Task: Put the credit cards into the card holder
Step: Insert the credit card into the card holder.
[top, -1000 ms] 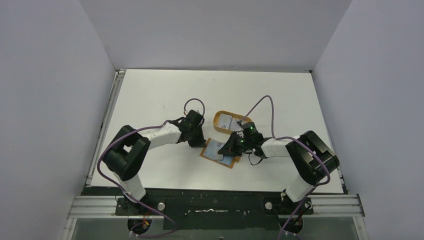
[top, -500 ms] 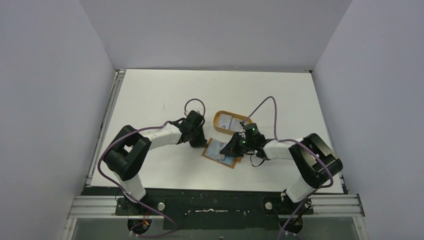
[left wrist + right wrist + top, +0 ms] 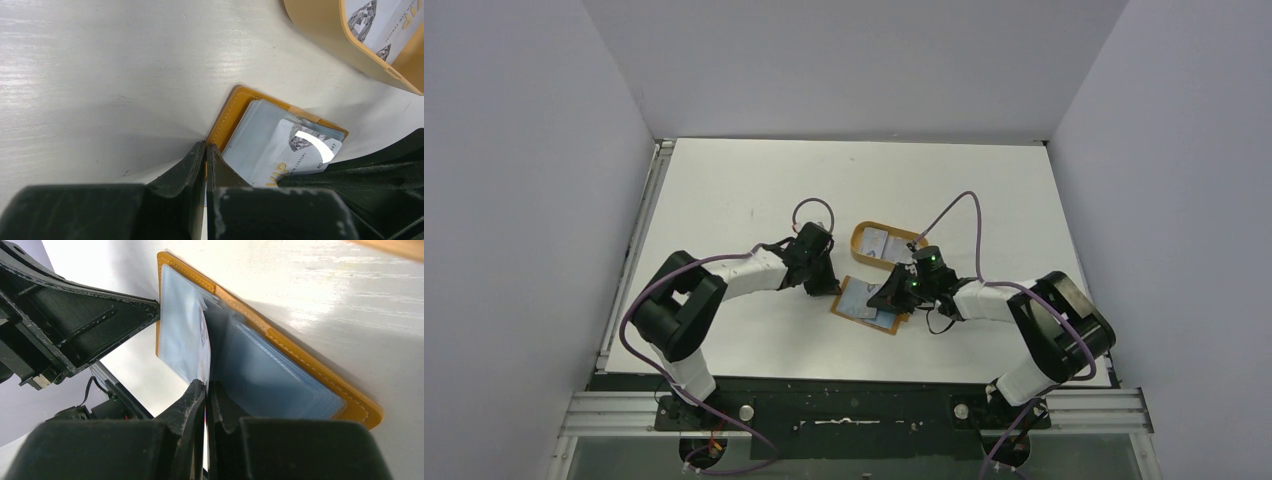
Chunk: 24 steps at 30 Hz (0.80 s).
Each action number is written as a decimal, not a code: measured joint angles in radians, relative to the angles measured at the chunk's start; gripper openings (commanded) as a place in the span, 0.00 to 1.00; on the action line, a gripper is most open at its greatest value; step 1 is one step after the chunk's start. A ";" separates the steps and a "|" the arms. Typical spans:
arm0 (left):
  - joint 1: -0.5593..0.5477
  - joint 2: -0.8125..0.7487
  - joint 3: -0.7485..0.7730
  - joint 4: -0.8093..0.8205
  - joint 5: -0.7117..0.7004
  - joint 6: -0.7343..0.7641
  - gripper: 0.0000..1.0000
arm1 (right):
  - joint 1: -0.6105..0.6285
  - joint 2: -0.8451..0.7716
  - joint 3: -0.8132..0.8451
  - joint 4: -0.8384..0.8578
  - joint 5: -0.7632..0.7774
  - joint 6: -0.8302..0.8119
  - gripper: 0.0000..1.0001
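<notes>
The tan-orange card holder lies open on the table between the arms. My left gripper is shut on its left edge; in the left wrist view the jaws pinch the orange rim. My right gripper is shut on a credit card, seen edge-on above the fingertips, its end standing in the holder's pale lining. That silvery card also shows in the left wrist view. More credit cards lie in the orange oval tray.
The tray stands just behind the holder, close to the right wrist. The left gripper's black body sits right against the holder's left edge. Purple cables loop above both wrists. White table all around.
The right arm has shifted a little and its wrist has edged slightly toward the holder with the card. The left gripper has kept its grip on the holder's edge.
</notes>
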 measured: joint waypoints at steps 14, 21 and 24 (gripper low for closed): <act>-0.001 -0.024 -0.081 0.120 0.007 -0.099 0.00 | 0.024 0.083 -0.039 0.205 -0.009 0.107 0.00; -0.005 -0.034 -0.109 0.159 0.003 -0.132 0.00 | 0.028 0.084 -0.054 0.241 -0.003 0.128 0.23; -0.010 -0.038 -0.116 0.169 -0.002 -0.142 0.00 | 0.031 0.065 -0.058 0.225 0.007 0.127 0.39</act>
